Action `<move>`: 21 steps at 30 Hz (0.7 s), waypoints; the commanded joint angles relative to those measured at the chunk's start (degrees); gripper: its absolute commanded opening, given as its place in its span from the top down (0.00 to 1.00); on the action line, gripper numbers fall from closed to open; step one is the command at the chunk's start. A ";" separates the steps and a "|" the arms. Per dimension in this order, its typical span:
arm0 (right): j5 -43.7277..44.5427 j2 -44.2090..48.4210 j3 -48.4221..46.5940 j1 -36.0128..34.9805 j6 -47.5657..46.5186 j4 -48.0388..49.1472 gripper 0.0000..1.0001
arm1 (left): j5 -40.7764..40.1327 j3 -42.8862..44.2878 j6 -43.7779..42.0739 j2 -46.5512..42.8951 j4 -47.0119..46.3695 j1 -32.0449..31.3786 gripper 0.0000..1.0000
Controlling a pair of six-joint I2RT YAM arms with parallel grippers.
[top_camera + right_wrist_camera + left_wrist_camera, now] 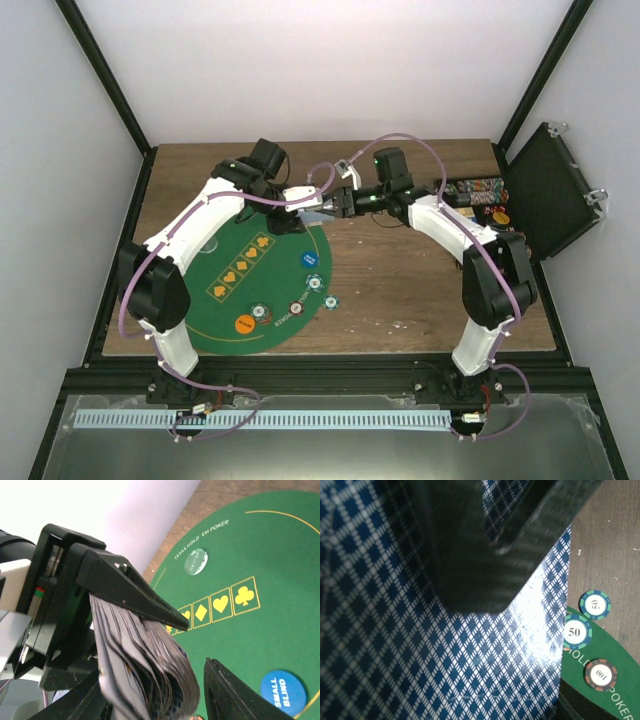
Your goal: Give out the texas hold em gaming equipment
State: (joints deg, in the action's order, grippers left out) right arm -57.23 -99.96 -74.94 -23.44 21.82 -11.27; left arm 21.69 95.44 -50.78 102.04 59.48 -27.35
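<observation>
While the left gripper (303, 199) clamps the deck of cards (145, 670) above the far rim of the green mat (250, 290), the right gripper (338, 203) faces it nose to nose over the middle of the desk (420, 290). The right wrist view shows the deck pinched flat between the left arm's black fingers (135, 592), its loose end splayed so that many card edges fan toward the lens. The left wrist view is nearly filled by a blue-diamond card back. The deck's long axis appears to run along the line joining the two grippers, its free end pointing at the right arm, which is the nearer free one. The right gripper's jaws stand apart, one finger (235, 695) just beside the fanned end and the other seemingly on its far side. They look unclamped, though whether a pad already touches a card is hard to tell. The coming move therefore turns on the right gripper closing on only the outermost card and drawing it off along that axis. Chips (309, 260) lie scattered on the near half of the mat, and more sit in the black case (550, 200) at the right edge.
</observation>
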 commanded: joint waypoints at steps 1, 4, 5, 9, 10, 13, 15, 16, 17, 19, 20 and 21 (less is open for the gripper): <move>-3.30 -2.47 -3.26 -0.73 1.93 3.62 0.51 | 2.87 0.15 -0.05 0.45 -0.96 -0.02 0.50; -4.47 -3.60 -3.43 -1.20 4.00 5.96 0.51 | 2.75 -0.01 -0.58 0.46 -0.88 -0.23 0.50; -4.65 -4.08 -3.70 -1.49 4.29 6.21 0.51 | 2.75 0.01 -0.63 0.58 -0.98 -0.29 0.50; -5.41 -5.62 -3.90 -2.16 4.90 6.67 0.59 | 2.65 0.50 -0.37 0.69 -1.83 -0.50 0.50; -5.68 -5.76 -3.70 -2.28 5.24 7.00 0.63 | 2.49 0.53 -0.31 0.70 -2.14 -0.57 0.50; -6.61 -5.88 -3.00 -2.44 6.10 8.16 0.79 | 1.54 0.33 -0.71 0.75 -3.03 -0.89 0.48; -7.43 -5.81 -2.39 -2.40 6.80 9.18 0.88 | 0.69 0.13 -0.96 0.82 -3.86 -1.15 0.44; -7.72 -5.75 -2.06 -2.40 7.01 9.49 0.91 | 0.32 0.04 -1.02 0.80 -4.27 -1.20 0.41; -7.94 -5.66 -1.87 -2.40 7.21 9.77 0.94 | -0.12 0.01 -1.11 0.83 -4.76 -1.29 0.38; -8.14 -5.42 -1.46 -2.48 7.27 9.86 0.99 | -0.84 0.13 -1.23 1.17 -5.45 -1.30 0.31; -8.23 -5.36 -1.27 -2.49 7.27 9.88 0.99 | -1.00 0.37 -1.24 1.48 -5.51 -1.25 0.29; -8.37 -5.22 -0.98 -2.49 7.27 10.14 0.99 | -1.08 0.74 -1.19 1.88 -5.53 -1.29 0.27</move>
State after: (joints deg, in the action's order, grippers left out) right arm -63.37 -105.38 -76.07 -24.91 27.99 -2.46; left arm 20.12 95.44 -51.27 102.21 58.46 -27.81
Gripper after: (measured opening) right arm 0.130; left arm 0.704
